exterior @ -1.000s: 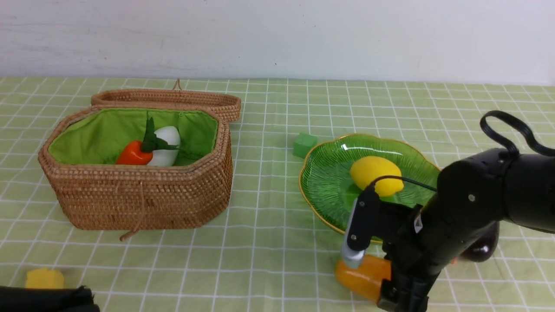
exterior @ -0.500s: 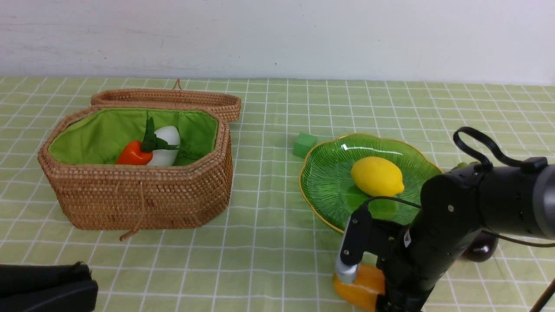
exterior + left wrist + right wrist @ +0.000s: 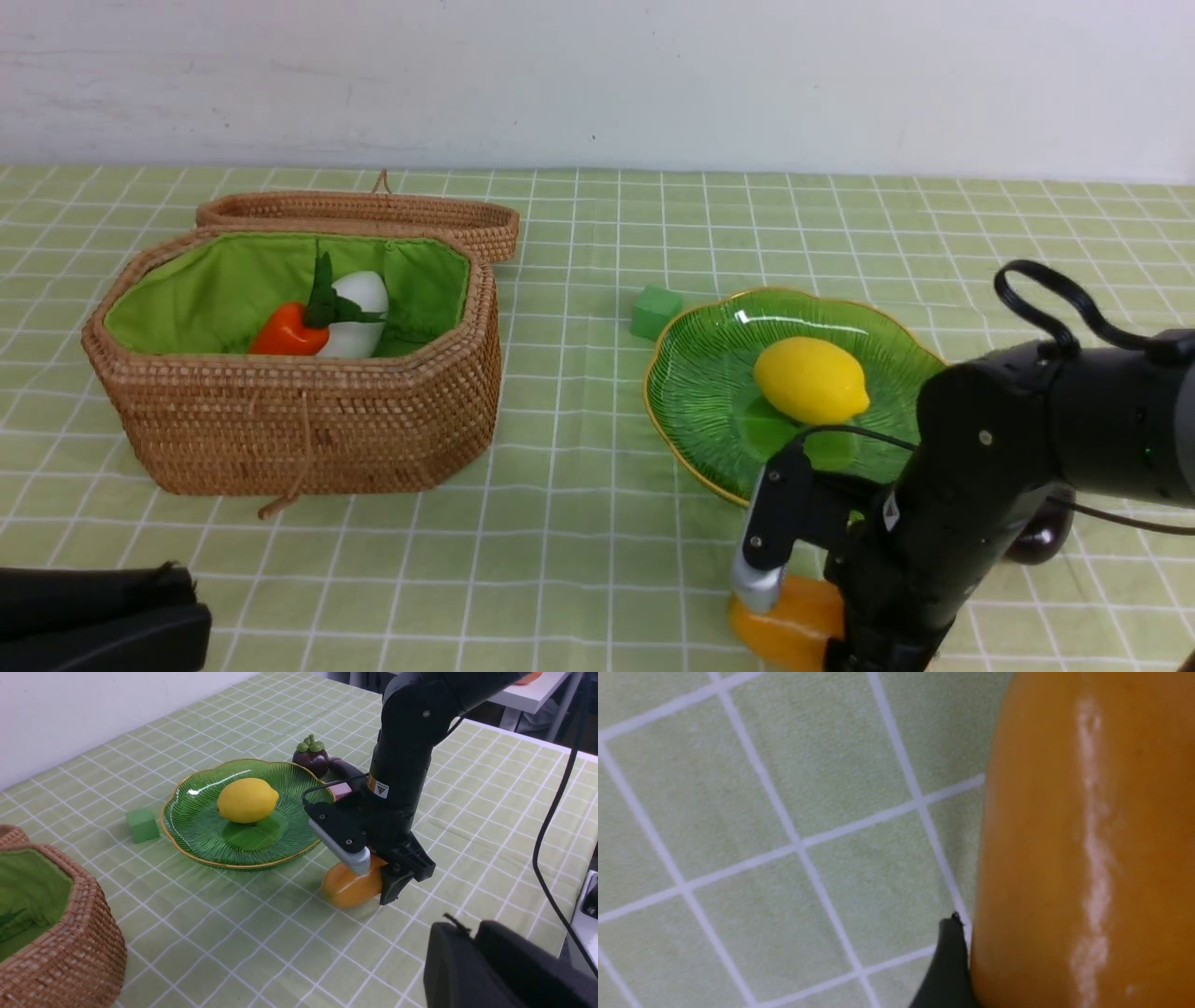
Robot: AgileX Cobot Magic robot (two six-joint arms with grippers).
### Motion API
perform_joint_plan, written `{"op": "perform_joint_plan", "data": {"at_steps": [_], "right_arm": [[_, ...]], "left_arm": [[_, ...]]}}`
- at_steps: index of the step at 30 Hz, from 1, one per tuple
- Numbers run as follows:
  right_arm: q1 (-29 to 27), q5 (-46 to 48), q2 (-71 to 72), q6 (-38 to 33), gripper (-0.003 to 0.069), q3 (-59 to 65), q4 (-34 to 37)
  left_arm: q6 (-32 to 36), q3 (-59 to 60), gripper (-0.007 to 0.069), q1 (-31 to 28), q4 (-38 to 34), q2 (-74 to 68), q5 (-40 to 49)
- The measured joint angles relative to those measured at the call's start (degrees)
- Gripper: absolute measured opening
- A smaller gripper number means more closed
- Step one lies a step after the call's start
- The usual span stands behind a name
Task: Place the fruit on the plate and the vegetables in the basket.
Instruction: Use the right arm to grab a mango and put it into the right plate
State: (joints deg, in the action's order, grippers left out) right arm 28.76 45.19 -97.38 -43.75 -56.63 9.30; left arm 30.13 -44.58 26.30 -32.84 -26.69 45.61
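The orange-yellow mango sits low at the table's front right, just in front of the green leaf plate. My right gripper reaches down over it and is almost fully open around it; one fingertip presses its side. The lemon lies on the plate. The mangosteen and the eggplant lie to the right of the plate, partly behind the right arm. The carrot and radish lie in the open basket. My left gripper is shut and empty at the front left. The cucumber is out of view.
A green foam cube sits between the basket and the plate, close to the plate's rim. The basket's lid lies open behind it. The right arm's cable loops above its wrist. A white wall stands behind the table.
My right arm has dropped lower and shifted slightly nearer, and the mango moved with it. My left gripper rose into the lower left corner and now covers a yellow cube.
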Motion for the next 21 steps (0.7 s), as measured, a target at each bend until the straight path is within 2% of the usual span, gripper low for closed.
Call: {"op": "perform_joint_plan", "data": {"at_steps": [7,13,21], "right_arm": [[0.0,3.9,7.1,9.0,0.0563,-2.1,0.0],[-0.6,4.0,11.4,21.1,0.0563,-6.4,-0.7],[-9.0,-6.2,5.1,33.0,0.0562,-16.7,-1.5]], "left_arm": [[0.0,0.0,0.0072,0.0,0.0,0.0,-1.0],[0.0,0.0,0.0074,0.0,0.0,0.0,-1.8],[-0.1,0.0,0.0076,0.0,-0.1,0.0,-10.8]]}}
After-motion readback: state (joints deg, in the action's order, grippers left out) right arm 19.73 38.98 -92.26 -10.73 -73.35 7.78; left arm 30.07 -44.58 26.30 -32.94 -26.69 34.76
